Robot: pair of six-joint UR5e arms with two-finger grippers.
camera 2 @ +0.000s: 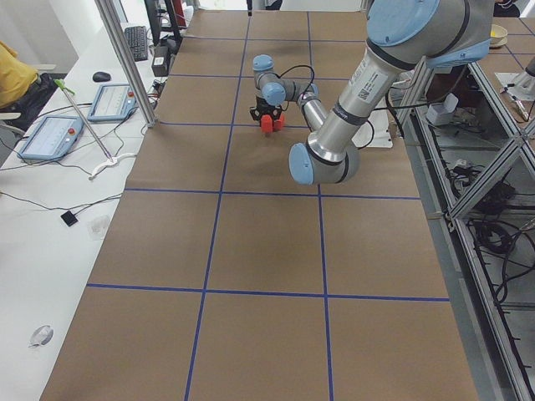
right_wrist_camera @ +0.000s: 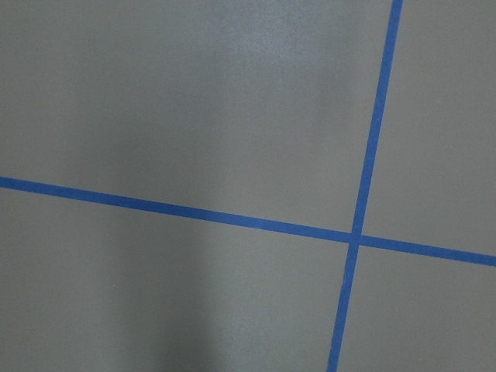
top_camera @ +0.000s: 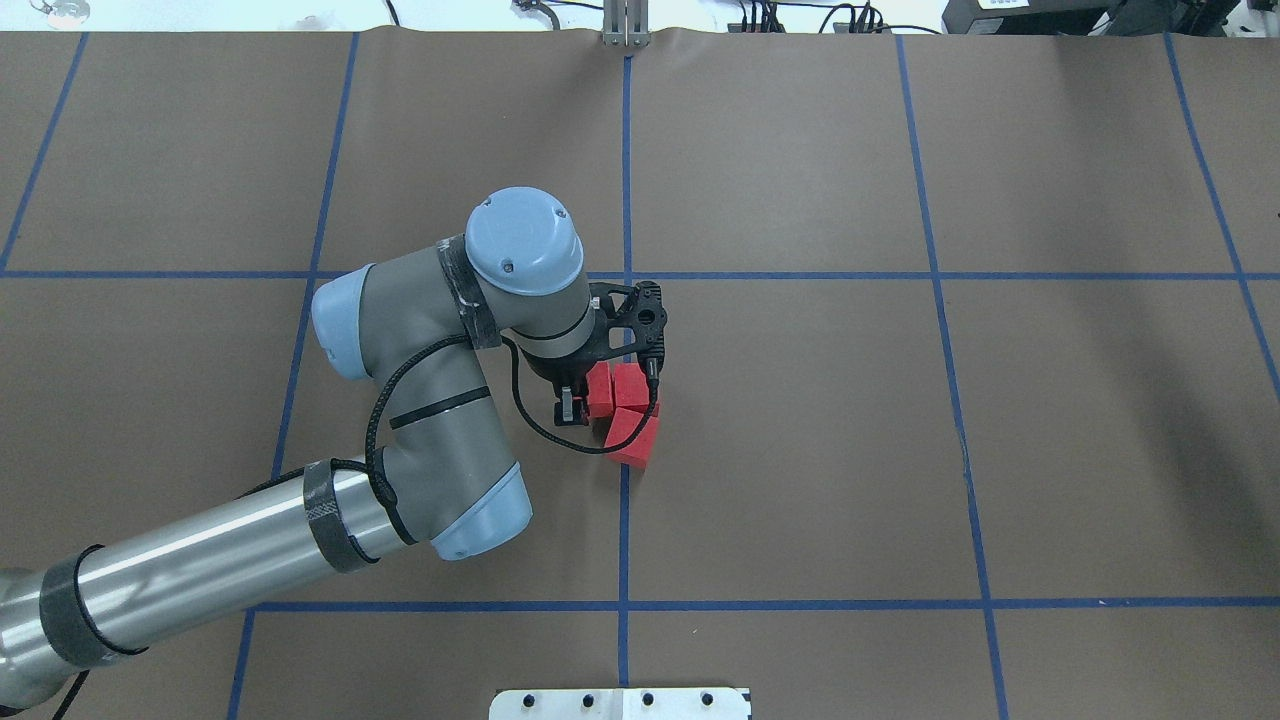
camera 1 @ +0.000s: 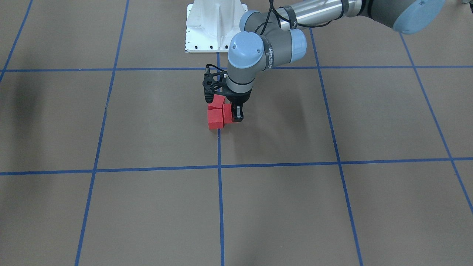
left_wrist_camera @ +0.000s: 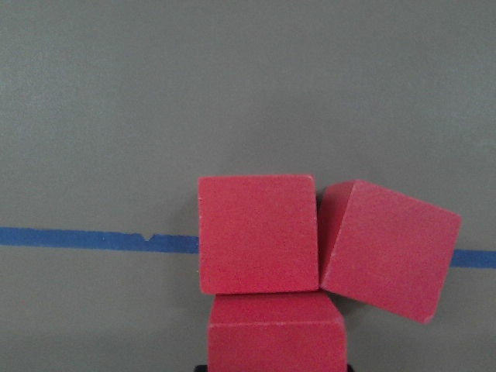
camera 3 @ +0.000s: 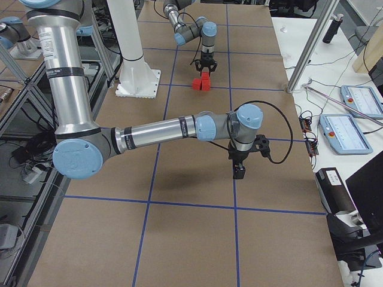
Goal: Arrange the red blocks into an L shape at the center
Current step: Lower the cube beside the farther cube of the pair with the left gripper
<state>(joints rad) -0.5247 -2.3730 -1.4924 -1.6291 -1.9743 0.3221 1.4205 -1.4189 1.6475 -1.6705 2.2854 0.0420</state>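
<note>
Red blocks (top_camera: 625,405): three matte cubes touching (one skewed); left pincer (camera 1: 232,115) beside one, right pincer (camera 3: 239,172) apart, grips indiscernible

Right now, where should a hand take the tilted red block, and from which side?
Probably from above, gripping the tilted red block by the two faces running away from the middle block: both look mostly free, while a third face touches that block's corner, leaving no finger room.
</note>
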